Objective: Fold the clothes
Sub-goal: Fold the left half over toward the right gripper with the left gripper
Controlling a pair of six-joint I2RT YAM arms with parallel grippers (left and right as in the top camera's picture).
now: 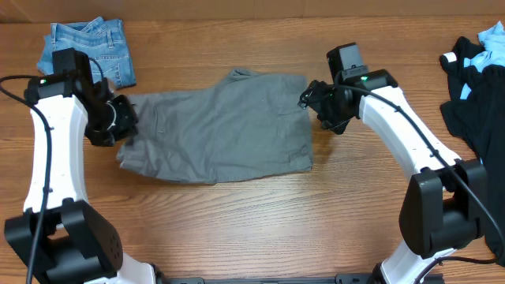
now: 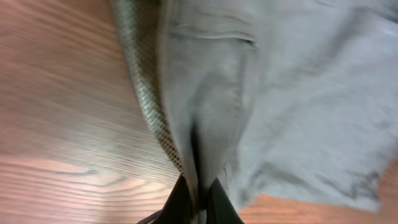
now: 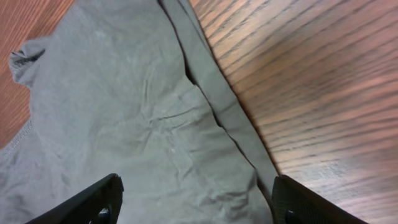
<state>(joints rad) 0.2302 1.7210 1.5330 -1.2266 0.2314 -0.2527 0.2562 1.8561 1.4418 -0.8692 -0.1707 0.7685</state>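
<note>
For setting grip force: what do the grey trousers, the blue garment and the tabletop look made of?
Grey trousers: soft matte cloth, likely cotton; fine creases, limp drape. Blue garment: denim, by its faded blue and stitched seams. Tabletop: wood or wood-look laminate; grain lines, slight sheen.

A wooden table (image 1: pixel 237 229) fills the overhead view; its top is a warm mid-brown with fine darker grain running left to right; the surface looks smooth and flat, with a slight sheen; along the far edge a paler beige band (image 1: pixel 237 6) runs the full width, and whether it is a wall or a rim cannot be told; in the left wrist view the wooden table (image 2: pixel 62 93) shows blurred, its grain slanting, with a bright patch of glare low at the left; in the right wrist view the wooden table (image 3: pixel 311 74) takes the upper right, its grain streaked diagonally, reddish-brown with lighter reflections.
</note>
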